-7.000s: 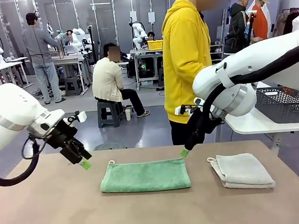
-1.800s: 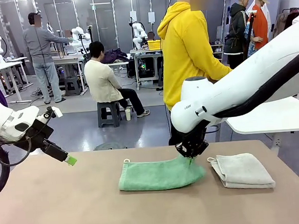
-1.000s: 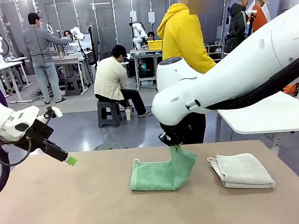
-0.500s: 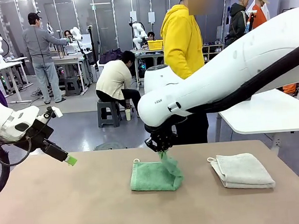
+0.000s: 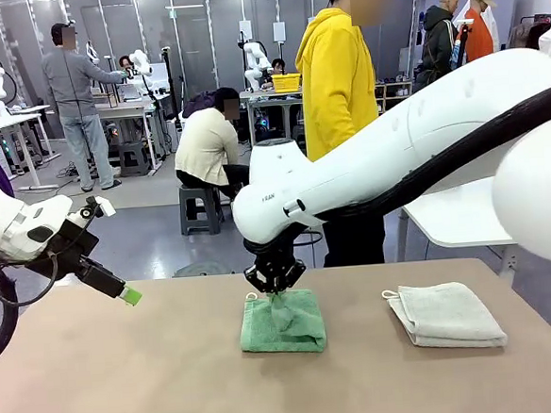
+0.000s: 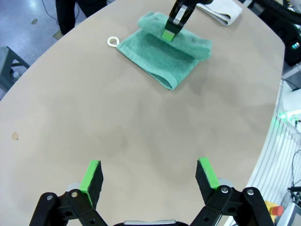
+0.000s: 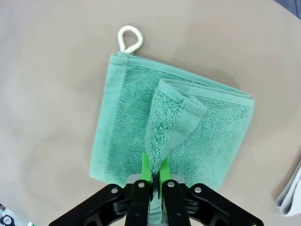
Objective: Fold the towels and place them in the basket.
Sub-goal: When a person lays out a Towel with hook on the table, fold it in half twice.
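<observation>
Your right gripper (image 7: 153, 169) is clamped tight on a flap of the green towel (image 7: 123, 117), with its green pads squeezing the terry between them. In the right wrist view that flap rises from the top layer as a narrow ridge and runs straight into the pads, while the rest of the towel lies flat on the table below.

From the front, the right gripper (image 5: 277, 280) hangs fingers-down over the far middle part of the green towel (image 5: 284, 327), a little to the right of the corner loop (image 5: 252, 296). The towel is folded into a compact, nearly square packet, so you can hardly pick out a long axis; it looks slightly wider across the table than deep. The white loop (image 7: 129, 37) sticks out from the far left corner and points toward the person's side.

The packet sits near the middle of the table (image 5: 127, 387), directly under the right gripper. The pale grey-white towel (image 5: 449, 315) lies folded to its right, apart from it and untouched.

Your left gripper (image 6: 149, 167) has its jaws spread wide and grips nothing. It hovers over bare tabletop, well to the left of the green towel (image 6: 164, 56). In the front view the left gripper (image 5: 128, 294) sits above the table's left far edge. A person in a yellow hoodie (image 5: 337, 70) stands beyond the table.
</observation>
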Robot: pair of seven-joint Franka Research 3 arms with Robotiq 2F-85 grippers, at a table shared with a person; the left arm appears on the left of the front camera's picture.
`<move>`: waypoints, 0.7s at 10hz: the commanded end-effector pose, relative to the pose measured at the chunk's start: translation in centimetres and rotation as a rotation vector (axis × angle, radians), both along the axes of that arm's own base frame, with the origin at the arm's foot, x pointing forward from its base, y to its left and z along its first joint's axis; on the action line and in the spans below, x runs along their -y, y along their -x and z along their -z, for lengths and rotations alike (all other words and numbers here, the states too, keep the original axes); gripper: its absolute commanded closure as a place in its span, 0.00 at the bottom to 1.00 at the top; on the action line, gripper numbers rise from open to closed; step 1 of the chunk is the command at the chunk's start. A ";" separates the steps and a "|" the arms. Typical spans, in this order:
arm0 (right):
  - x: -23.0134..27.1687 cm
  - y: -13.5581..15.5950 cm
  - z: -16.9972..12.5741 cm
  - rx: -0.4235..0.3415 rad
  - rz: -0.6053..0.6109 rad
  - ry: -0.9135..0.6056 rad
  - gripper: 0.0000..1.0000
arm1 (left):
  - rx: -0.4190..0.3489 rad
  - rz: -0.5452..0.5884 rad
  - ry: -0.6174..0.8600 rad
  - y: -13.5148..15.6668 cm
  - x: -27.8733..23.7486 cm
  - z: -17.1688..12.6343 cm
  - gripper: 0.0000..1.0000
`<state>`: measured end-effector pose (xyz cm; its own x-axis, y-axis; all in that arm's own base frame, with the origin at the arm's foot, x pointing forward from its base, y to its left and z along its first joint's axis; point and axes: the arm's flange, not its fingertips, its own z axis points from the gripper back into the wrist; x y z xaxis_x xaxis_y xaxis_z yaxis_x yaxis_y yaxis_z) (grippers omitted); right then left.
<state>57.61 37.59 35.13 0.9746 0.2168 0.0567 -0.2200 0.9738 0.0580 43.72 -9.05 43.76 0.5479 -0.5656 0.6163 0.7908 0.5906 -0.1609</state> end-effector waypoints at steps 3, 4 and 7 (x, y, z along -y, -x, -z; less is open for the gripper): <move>-1.8 -0.8 1.8 -0.012 0.043 -0.021 1.00 | -0.004 0.023 -0.007 -0.4 -0.1 -0.2 0.00; -1.7 -0.8 1.9 -0.008 0.043 -0.029 0.83 | -0.004 0.023 -0.007 -0.4 -0.1 -0.2 0.00; -1.4 -0.6 1.4 0.007 0.036 -0.062 0.22 | -0.004 0.023 -0.007 -0.4 -0.1 -0.2 0.00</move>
<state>58.49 39.21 33.38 0.9792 0.1951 0.0555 -0.1999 0.9746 0.1013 43.72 -9.05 43.76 0.5479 -0.5656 0.6163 0.7908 0.5906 -0.1610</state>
